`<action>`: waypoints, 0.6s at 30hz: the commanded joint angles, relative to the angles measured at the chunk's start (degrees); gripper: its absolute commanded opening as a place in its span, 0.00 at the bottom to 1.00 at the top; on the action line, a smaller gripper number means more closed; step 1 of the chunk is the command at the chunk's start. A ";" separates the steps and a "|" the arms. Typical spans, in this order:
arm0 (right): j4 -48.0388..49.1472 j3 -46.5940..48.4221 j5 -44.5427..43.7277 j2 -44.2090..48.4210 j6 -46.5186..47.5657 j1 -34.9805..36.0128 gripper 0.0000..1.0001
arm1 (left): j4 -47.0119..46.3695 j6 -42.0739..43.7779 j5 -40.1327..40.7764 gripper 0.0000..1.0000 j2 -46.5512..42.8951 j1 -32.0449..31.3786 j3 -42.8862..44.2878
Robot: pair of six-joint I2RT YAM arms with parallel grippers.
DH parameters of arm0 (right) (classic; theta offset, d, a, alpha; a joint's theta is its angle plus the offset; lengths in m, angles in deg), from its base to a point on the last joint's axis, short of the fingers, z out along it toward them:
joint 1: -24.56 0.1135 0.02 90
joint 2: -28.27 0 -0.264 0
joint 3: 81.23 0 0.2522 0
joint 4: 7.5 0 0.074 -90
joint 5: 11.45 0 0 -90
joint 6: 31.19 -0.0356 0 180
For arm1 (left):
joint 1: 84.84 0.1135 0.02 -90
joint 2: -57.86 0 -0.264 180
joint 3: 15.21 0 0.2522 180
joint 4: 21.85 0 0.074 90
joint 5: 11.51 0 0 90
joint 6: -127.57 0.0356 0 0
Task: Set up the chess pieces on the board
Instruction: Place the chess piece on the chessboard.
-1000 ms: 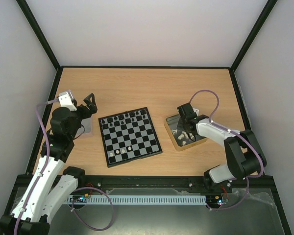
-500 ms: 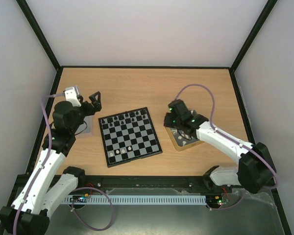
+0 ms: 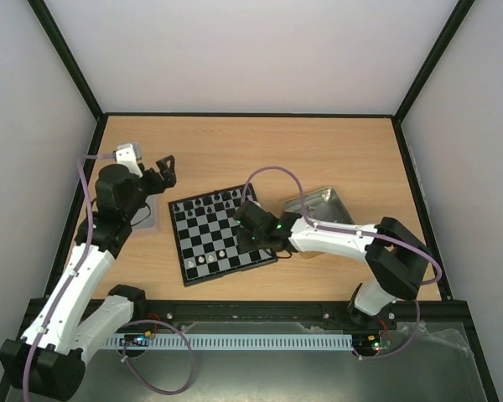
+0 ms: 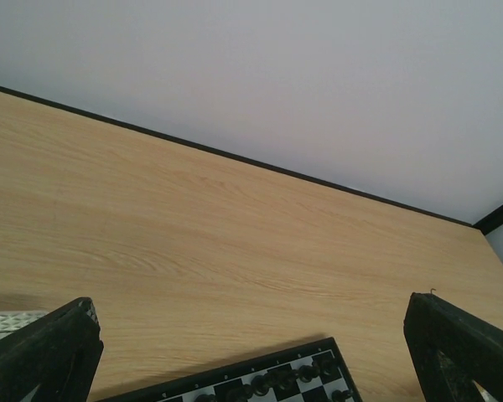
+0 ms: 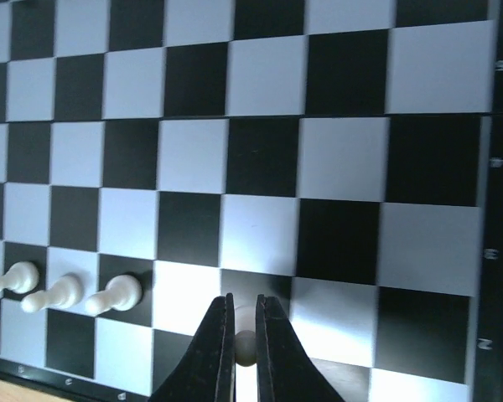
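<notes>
The wooden surface (image 3: 318,151) fills the middle of the top view, with pale walls around it.

The left arm (image 3: 92,251) comes up the left side of that view. Its jaws are wide apart and hold nothing. They hang above the surface, near the top left corner of the board (image 3: 226,222). In the left wrist view the two dark fingers (image 4: 42,356) sit in the bottom corners. Bare wood shows between them, and the edge of the board peeks in at the bottom.

The right arm (image 3: 344,239) reaches from the lower right of the top view to the middle. Its end is over the right side of the board.

The board lies in the middle of the surface, turned a little. A shiny metal tray (image 3: 323,201) sits to the right of the board, partly behind the right arm. A grey tray (image 3: 148,222) sits just left of the board, under the left arm.

Black pieces (image 3: 210,202) stand in a row along the top edge of the board. Three white pieces (image 5: 116,295) sit in a row at the lower left of the right wrist view.

The right jaws are squeezed tight on one small white piece (image 5: 246,345) at the bottom middle of that view. It is over the squares near the bottom edge of the board. I cannot tell if it touches the board.
</notes>
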 commanded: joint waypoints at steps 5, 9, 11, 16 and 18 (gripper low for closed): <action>-1.94 6.12 -1.28 -4.68 -0.04 4.57 0.03 | -1.45 1.32 6.29 1.00 -4.69 -0.14 -2.54; -3.03 7.80 -2.27 -7.26 -0.27 5.72 0.03 | -0.62 -1.02 9.19 1.00 -4.19 -0.07 -2.51; -3.75 8.34 -2.85 -8.38 -0.60 6.07 0.03 | -0.30 -1.71 9.99 1.00 -3.52 -0.05 -2.40; -5.05 9.14 -3.64 -9.52 -0.55 6.75 0.03 | 0.67 -3.76 12.34 1.00 -1.83 0.06 -2.27; -5.32 9.35 -3.67 -9.82 -0.43 7.01 0.03 | -1.19 -3.14 12.08 1.00 -2.40 0.06 -3.59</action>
